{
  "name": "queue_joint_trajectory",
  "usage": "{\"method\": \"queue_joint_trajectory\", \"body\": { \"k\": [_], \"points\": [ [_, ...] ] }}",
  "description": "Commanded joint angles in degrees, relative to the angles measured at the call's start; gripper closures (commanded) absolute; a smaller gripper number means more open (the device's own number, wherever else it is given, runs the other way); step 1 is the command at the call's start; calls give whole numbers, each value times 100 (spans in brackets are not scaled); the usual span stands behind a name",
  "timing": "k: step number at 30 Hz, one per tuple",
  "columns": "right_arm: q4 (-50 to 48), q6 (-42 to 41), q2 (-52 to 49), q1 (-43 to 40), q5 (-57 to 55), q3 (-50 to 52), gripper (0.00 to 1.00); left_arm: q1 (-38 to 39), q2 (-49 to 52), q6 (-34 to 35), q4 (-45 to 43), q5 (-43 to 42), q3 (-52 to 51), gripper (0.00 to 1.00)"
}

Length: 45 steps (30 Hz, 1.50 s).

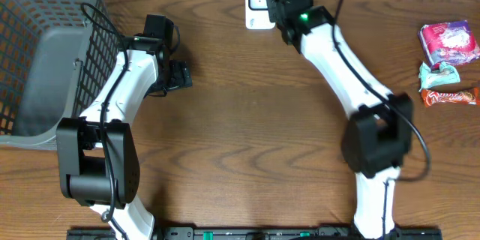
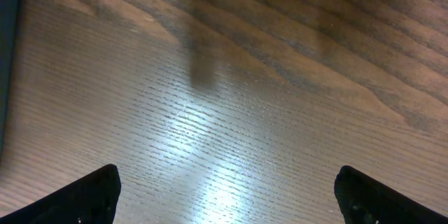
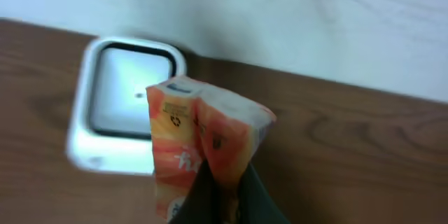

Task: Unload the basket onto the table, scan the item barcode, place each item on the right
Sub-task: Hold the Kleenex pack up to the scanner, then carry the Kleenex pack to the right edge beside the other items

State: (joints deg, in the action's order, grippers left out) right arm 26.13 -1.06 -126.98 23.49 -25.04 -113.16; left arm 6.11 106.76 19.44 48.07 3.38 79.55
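Now the right gripper is pinched tight on the orange packet, holding it just in front of the white scanner, with the packet covering the right side of its window. Well to the scanner's left, the left gripper hangs spread wide over the wooden table, holding nothing.

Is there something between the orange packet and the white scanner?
Nothing visible. The right gripper holds the packet just in front of the scanner, and the packet overlaps the scanner's right edge in the wrist view.
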Motion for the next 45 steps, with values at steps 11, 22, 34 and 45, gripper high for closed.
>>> {"method": "queue_joint_trajectory", "body": {
  "k": [11,22,34,45],
  "points": [
    [-988,2636,-1097,413,-1790,-774,99,-9,7,-57,31,76,46,2],
    [-1193,1683,-1126,566,-1705,-785,99,-9,7,-55,31,76,46,2],
    [1523,-1899,-793,-612,-94,-1864,99,-9,7,-57,31,76,46,2],
    [4271,-4557,-387,-2935,-96,-1930,99,-9,7,-57,31,76,46,2]
  ]
}}
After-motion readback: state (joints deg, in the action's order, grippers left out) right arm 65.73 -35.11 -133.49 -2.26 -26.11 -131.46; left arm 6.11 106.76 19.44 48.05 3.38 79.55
